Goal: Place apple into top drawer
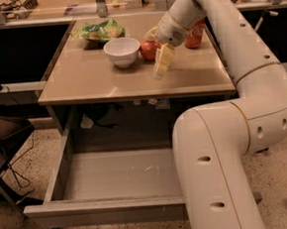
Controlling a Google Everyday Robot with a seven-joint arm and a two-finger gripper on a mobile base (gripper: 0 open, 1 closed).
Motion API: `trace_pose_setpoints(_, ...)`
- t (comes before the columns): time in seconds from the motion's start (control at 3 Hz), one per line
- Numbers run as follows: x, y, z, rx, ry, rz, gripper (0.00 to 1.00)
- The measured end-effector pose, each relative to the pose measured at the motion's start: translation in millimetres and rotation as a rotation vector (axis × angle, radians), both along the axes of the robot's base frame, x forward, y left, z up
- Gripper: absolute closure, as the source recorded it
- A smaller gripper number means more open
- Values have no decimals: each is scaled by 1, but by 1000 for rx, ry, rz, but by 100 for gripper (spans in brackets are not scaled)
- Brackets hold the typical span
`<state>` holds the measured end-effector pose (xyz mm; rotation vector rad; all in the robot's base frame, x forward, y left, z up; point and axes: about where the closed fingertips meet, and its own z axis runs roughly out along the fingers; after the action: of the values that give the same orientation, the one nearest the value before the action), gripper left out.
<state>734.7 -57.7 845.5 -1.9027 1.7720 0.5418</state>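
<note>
The apple (148,49), small and red-orange, sits on the tan tabletop (96,75) right of a white bowl. My gripper (157,55) hangs from the white arm at the apple. It is open: one yellowish finger (162,62) is at the apple's front right and the other shows just behind it. The apple rests on the table. The top drawer (106,212) is pulled wide open below the table, and its grey floor (118,174) is bare.
A white bowl (122,50) stands left of the apple. A red soda can (195,35) stands to its right, partly behind the arm. A green snack bag (99,30) lies at the back. The arm's large white body (212,170) covers the drawer's right side.
</note>
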Motion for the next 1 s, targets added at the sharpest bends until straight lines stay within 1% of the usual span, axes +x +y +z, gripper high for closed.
trace_pose_setpoints(0.33, 8, 5, 2, 12, -24, -16, 0)
trace_pose_setpoints(0.67, -6, 17, 62, -17, -94, -4, 0)
trace_pose_setpoints(1.0, -28, 35, 150, -50, -208, -34, 0)
